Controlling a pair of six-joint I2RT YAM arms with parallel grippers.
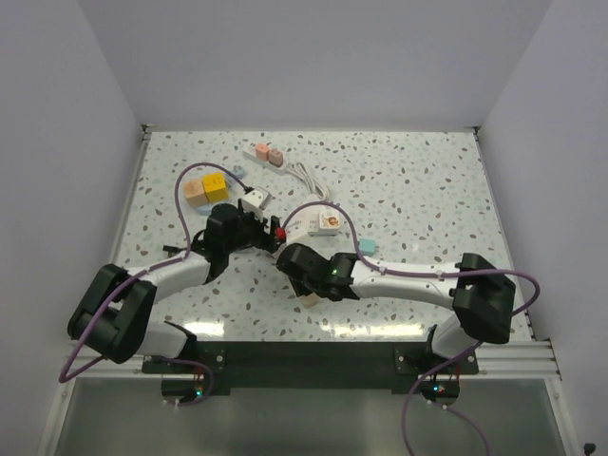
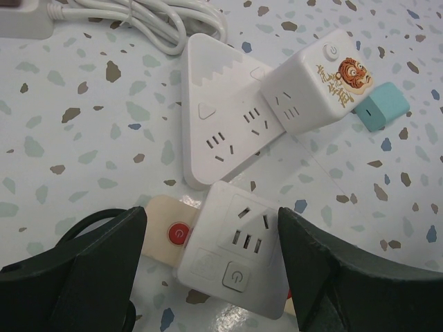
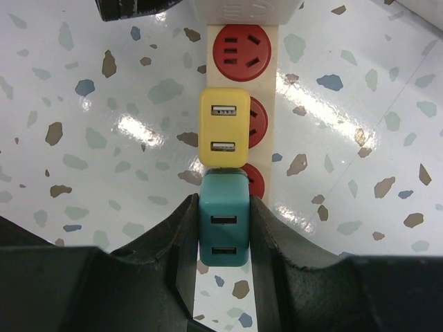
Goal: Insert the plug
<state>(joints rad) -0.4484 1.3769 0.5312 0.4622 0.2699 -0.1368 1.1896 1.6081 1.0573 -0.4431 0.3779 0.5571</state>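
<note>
At beige strip (image 3: 268,84), teal plug (image 3: 223,225) pinched in right jaws, yellow plug (image 3: 223,128) touching, left jaws spread

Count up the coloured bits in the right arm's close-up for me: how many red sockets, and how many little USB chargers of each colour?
Red sockets: 3, the lower two partly covered
Yellow charger: 1
Teal charger: 1, clamped between the fingers
Total: 5
</note>
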